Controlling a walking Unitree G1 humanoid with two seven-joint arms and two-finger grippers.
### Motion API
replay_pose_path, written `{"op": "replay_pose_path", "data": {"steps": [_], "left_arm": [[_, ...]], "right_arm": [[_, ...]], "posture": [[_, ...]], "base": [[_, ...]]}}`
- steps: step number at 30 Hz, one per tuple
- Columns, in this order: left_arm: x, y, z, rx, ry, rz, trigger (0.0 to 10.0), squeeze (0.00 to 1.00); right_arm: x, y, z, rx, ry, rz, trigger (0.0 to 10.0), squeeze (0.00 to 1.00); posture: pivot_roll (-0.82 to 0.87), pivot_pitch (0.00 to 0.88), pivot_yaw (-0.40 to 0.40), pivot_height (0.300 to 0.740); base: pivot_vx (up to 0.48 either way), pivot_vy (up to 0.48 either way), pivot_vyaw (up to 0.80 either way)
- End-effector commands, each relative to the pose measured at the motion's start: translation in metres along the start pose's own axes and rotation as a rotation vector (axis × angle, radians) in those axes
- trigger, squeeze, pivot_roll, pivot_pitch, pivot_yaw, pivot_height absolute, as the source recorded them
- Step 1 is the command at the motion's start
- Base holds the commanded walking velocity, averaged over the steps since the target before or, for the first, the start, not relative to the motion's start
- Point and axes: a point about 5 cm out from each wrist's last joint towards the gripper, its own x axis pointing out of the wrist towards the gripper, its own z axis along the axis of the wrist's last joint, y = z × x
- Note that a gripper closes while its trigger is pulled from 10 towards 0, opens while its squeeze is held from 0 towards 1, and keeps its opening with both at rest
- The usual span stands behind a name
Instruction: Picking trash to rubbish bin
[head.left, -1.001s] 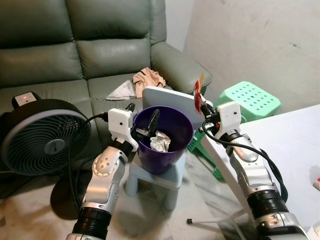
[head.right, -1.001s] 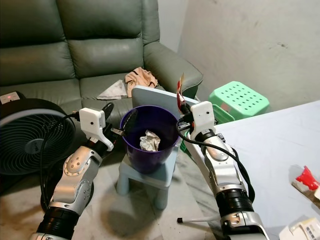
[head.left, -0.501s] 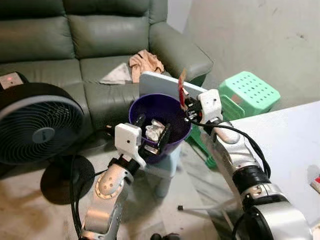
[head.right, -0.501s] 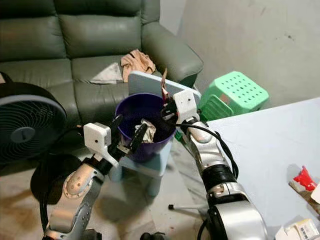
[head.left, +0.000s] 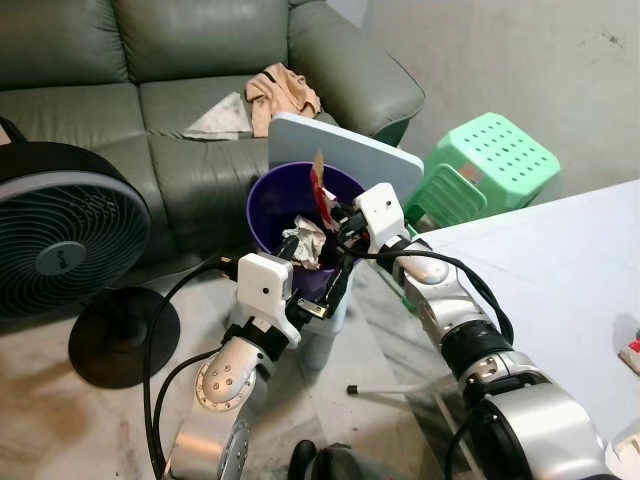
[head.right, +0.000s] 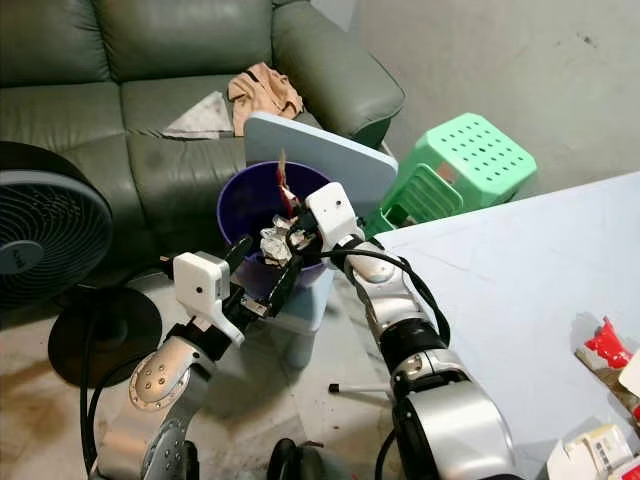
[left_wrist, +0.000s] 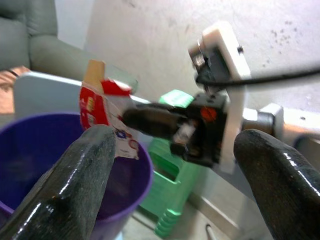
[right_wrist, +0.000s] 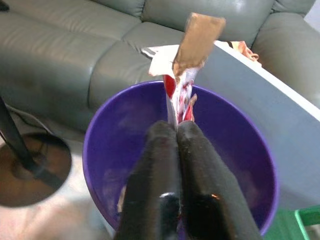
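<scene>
Wrapper: a red-and-white wrapper (right_wrist: 182, 82) with a brown end stands upright, right over the open mouth of the purple bin (head.left: 270, 195), pinched at its lower end.
Right gripper: the right gripper (right_wrist: 177, 131) has its two black fingers pressed together on the wrapper's bottom edge, so the wrapper sticks up past the fingertips, above the bin's inside.
Bin: it sits on a small pale blue stool (head.right: 305, 305); there's crumpled white paper (head.left: 305, 240) already inside, just beside the wrapper.
Left gripper: the left gripper (head.left: 315, 265) is at the bin's near side with fingers spread wide and nothing between them; one finger (head.left: 285, 245) reaches over the rim, the other (head.left: 338, 285) lies outside the wall.
Behind the bin: a pale blue board (head.left: 345, 160) leans against the far rim.
Further out: a green leather sofa (head.left: 150, 60) carries a crumpled cloth (head.left: 280, 90); a black floor fan (head.left: 60, 245) stands to the left, green plastic stools (head.left: 490, 165) to the right.
Table: the white table (head.right: 520, 290) on the right holds red and white packets (head.right: 605, 345) at its near right corner.
</scene>
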Motion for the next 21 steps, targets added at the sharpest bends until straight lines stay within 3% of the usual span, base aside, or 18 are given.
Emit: {"op": "replay_pose_path", "data": {"steps": [1, 12, 19, 20, 21], "left_arm": [[0.002, -0.012, 0.002, -0.023, -0.005, -0.021, 10.0, 0.00], [0.003, -0.011, 0.003, -0.027, -0.002, -0.018, 10.0, 0.00], [0.007, 0.002, 0.008, -0.001, -0.022, 0.001, 10.0, 0.00], [0.008, 0.005, 0.009, 0.006, -0.025, 0.005, 10.0, 0.00], [0.009, 0.007, 0.010, 0.011, -0.029, 0.009, 10.0, 0.00]], "right_arm": [[-0.001, -0.005, 0.001, 0.045, -0.015, -0.015, 10.0, 1.00], [0.000, -0.010, 0.007, 0.056, -0.050, -0.023, 10.0, 1.00], [-0.007, -0.018, 0.022, 0.068, -0.189, 0.020, 10.0, 0.97], [-0.008, -0.019, 0.023, 0.075, -0.208, 0.027, 10.0, 0.65], [-0.010, -0.021, 0.025, 0.078, -0.231, 0.027, 10.0, 0.24]], "posture": [[0.19, 0.278, -0.238, 0.715], [0.18, 0.274, -0.237, 0.715], [0.19, 0.235, -0.218, 0.715], [0.19, 0.229, -0.214, 0.715], [0.19, 0.229, -0.214, 0.715]], "base": [[0.000, 0.000, 0.00], [0.000, 0.000, 0.00], [0.000, 0.000, 0.00], [0.000, 0.000, 0.00], [0.000, 0.000, 0.00]]}}
